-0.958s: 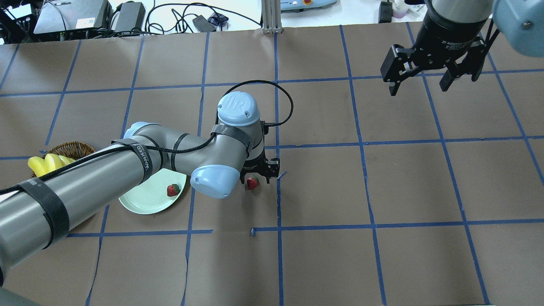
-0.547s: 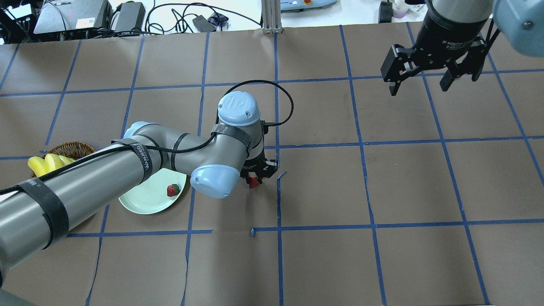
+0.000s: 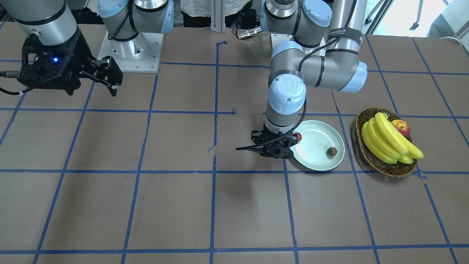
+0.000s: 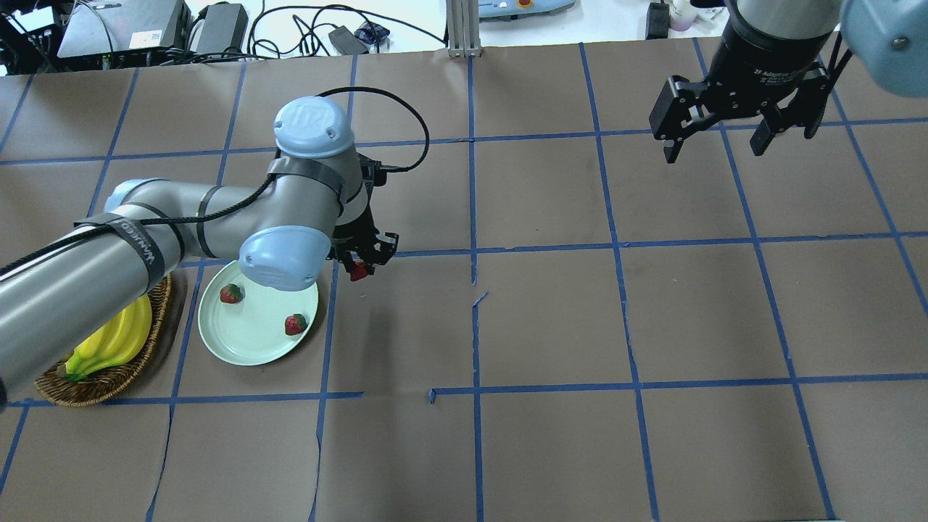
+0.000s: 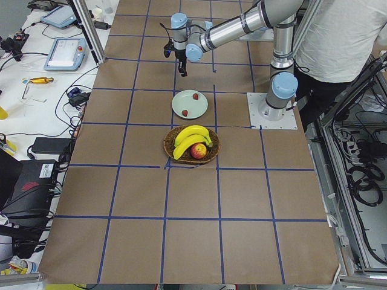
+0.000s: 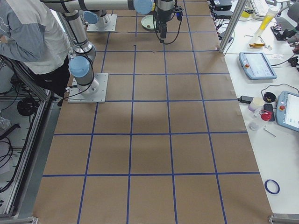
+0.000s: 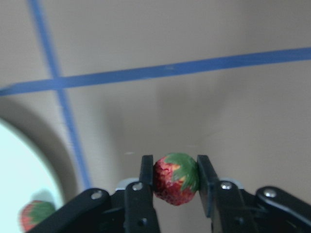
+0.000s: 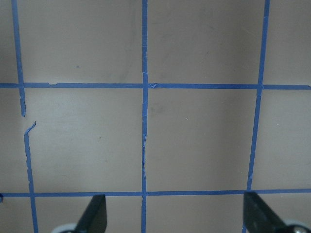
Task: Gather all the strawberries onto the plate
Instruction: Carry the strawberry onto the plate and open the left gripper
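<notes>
Moved: left gripper [image 4: 360,267], strawberry [image 7: 176,178] pinched in narrow fingers [image 7: 146,167], now just beside plate [image 4: 250,344].
Right gripper [image 4: 714,148]: fingers wide, empty.
Risk: I'd fear early release; it lands off the rim.

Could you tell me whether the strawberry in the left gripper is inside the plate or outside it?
Outside: the left gripper clamps the strawberry above the table, beside the plate rim.

Overhead and front cameras look down from opposite sides, both showing the plate [image 4: 254,341], wrist cameras close-up
</notes>
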Controlling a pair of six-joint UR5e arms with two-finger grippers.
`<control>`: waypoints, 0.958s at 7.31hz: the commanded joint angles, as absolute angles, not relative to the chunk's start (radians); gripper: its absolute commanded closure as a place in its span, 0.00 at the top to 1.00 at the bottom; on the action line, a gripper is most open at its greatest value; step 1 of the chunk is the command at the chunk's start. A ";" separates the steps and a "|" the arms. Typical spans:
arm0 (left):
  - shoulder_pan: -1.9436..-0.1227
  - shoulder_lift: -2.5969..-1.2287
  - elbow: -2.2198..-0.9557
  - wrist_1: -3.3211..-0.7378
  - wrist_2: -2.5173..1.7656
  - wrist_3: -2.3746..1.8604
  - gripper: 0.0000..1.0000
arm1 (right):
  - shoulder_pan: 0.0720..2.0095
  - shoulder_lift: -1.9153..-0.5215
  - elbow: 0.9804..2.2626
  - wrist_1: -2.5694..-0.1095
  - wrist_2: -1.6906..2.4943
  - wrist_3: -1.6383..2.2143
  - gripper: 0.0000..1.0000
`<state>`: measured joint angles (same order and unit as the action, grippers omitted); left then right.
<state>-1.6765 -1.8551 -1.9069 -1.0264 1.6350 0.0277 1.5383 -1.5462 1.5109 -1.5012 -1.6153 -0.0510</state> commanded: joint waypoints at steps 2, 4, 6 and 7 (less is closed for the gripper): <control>-1.421 -1.829 -1.995 -1.025 1.670 0.383 0.30 | 1.539 -1.546 1.511 -1.499 -1.617 -0.051 1.00; -1.422 -1.809 -1.999 -1.023 1.663 0.358 1.00 | 1.539 -1.546 1.511 -1.500 -1.617 -0.051 1.00; -1.535 -1.746 -1.894 -1.058 1.651 0.217 1.00 | 1.539 -1.546 1.511 -1.503 -1.615 -0.054 1.00; -1.605 -1.737 -1.776 -1.166 1.649 0.092 1.00 | 1.539 -1.546 1.511 -1.503 -1.615 -0.052 1.00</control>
<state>-1.5246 -1.7579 -1.8899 -1.0748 1.6513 0.2170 1.5386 -1.5463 1.5110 -1.5022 -1.6159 -0.0523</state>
